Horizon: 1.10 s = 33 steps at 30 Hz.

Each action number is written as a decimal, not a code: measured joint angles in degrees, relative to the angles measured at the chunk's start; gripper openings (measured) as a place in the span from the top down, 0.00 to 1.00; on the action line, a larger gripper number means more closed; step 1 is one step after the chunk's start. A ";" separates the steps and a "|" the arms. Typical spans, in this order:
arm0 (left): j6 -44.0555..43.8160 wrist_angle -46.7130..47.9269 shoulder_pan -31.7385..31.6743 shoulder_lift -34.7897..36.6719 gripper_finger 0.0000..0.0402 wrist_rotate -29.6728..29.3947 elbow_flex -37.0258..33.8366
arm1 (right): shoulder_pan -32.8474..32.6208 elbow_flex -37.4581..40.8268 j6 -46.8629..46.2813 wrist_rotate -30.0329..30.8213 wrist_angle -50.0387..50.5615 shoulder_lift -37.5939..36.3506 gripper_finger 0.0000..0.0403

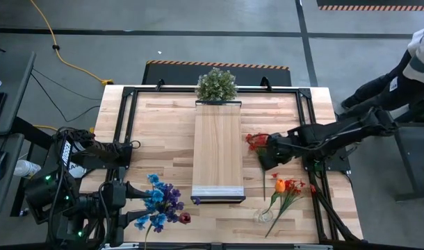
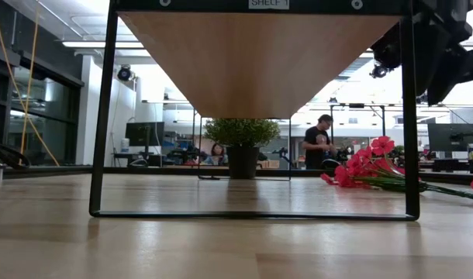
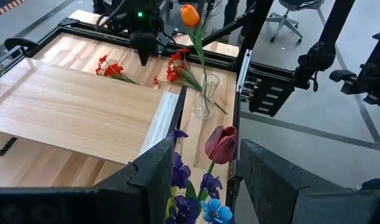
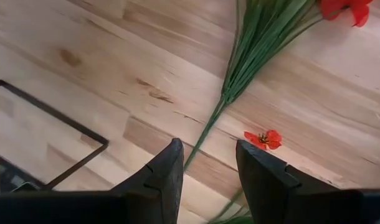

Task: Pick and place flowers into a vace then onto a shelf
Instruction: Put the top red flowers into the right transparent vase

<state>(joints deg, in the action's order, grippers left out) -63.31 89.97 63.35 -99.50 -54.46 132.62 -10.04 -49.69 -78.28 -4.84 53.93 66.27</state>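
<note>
My left gripper hangs over the table's near left part, part open beside a bunch of flowers with blue, purple and dark red blooms. Red flowers lie flat on the tabletop right of the shelf. My right gripper hovers open just above their green stem, pointing steeply down, one finger on each side and neither touching. A clear glass vase stands upright near the table's front right, with an orange tulip in it. My left gripper pinches nothing between its two fingers. The blooms stick out past the fingertips toward the table's right.
A bushy green plant in a dark pot stands at the shelf's far end. The shelf's black frame legs stand close to the red flowers. A person sits beyond the table's right edge, and others show in the room behind.
</note>
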 joint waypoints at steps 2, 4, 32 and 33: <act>0.00 0.00 0.00 0.00 0.46 0.01 0.00 | -0.02 0.00 0.11 0.02 -0.68 1.50 0.66; 0.00 0.00 0.00 0.00 0.46 0.01 0.00 | -0.02 0.00 0.20 0.25 -1.22 2.99 0.66; 0.00 0.02 0.02 0.00 0.46 4.55 0.00 | 1.48 -0.04 0.28 0.01 -4.07 16.86 0.66; -0.01 0.01 0.02 0.00 0.46 4.81 0.00 | 1.85 -0.05 0.28 0.01 -3.89 17.02 0.66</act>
<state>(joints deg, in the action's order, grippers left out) -63.31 89.99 63.37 -99.50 -49.65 132.62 -8.20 -49.74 -78.00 -4.83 50.04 83.29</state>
